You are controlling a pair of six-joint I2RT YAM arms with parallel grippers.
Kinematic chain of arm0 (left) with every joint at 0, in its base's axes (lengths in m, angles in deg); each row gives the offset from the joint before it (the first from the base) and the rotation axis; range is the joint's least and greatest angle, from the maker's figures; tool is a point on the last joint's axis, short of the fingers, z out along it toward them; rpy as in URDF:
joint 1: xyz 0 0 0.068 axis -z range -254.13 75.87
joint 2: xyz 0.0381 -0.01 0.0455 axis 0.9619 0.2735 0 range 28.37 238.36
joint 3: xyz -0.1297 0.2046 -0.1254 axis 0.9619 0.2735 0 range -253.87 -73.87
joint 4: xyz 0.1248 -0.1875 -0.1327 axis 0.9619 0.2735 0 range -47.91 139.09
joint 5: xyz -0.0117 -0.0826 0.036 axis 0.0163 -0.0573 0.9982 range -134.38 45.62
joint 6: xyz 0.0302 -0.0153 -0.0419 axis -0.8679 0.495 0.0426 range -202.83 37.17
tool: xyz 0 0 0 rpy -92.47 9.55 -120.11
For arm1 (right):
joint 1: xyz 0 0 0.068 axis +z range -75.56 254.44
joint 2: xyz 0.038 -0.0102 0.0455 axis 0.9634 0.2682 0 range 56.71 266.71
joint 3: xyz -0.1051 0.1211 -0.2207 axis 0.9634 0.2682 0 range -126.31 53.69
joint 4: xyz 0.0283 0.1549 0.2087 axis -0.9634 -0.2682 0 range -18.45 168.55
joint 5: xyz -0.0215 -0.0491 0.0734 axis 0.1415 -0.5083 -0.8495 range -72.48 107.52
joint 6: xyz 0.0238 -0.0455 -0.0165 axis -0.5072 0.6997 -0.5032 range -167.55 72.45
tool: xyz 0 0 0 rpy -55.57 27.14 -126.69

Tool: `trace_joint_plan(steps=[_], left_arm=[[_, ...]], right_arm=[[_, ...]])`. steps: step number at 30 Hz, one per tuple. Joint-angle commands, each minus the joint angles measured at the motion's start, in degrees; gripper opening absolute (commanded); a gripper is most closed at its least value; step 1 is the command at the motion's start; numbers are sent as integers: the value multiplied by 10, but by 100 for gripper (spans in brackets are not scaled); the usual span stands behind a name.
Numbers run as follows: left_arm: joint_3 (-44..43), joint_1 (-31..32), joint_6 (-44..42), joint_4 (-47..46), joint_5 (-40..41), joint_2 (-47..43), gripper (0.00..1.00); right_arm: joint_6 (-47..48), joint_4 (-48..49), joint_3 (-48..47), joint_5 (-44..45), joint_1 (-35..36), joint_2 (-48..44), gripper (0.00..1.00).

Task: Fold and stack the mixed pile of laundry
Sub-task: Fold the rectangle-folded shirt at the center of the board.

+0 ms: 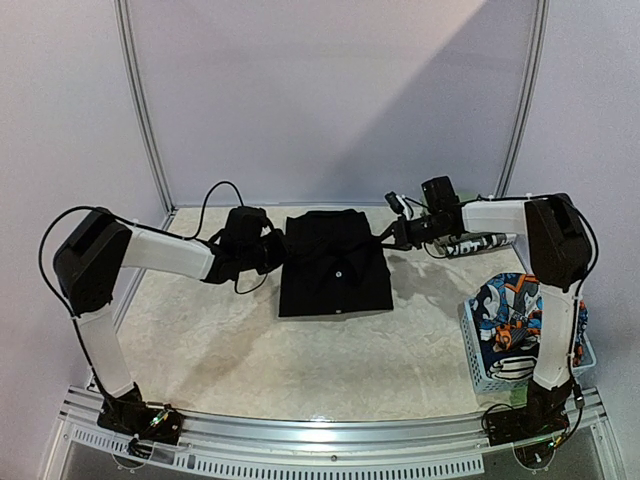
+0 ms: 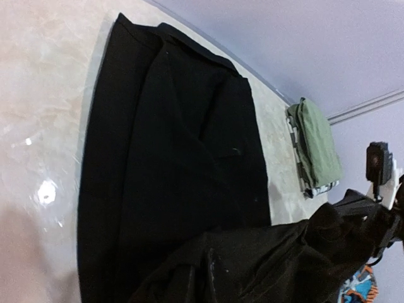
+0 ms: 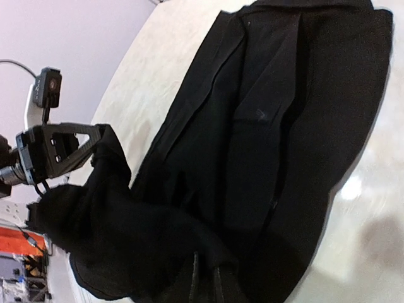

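Mid-fold: a black garment lies spread on the worktop between both grippers. The left gripper and right gripper each pinch a corner of the lifted near edge, cloth bunched at their jaws. Next, probably, both let go of that edge.

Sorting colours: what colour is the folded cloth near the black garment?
The folded cloth is olive green; best seen from left wrist.
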Motion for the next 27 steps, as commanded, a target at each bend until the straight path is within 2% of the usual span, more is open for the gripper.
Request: trace_joint_plan(steps=[1, 4, 7, 10, 13, 17, 22, 27], left_arm=[[-25, -26, 4, -32, -41, 33, 20], [-11, -26, -20, -46, -28, -5, 30], [12, -26, -61, -30, 20, -67, 41], [25, -24, -114, 12, 35, -121, 51], [36, -21, -153, 62, 28, -154, 54], [72, -15, -177, 81, 2, -169, 55], [60, 11, -202, 133, -60, -146, 54], [33, 14, -225, 181, -44, -120, 56]], right_arm=[[-26, -21, -69, 10, -9, 74, 20], [-27, -4, -48, 31, -20, 58, 43], [-20, 13, -13, 45, -42, -5, 52], [3, -24, 12, 57, -52, -67, 53], [27, -16, 68, 51, -52, -118, 53], [40, -13, 113, 29, -49, -158, 52], [75, -31, 91, 3, -34, -136, 44], [163, -107, 23, 40, -4, -80, 56]])
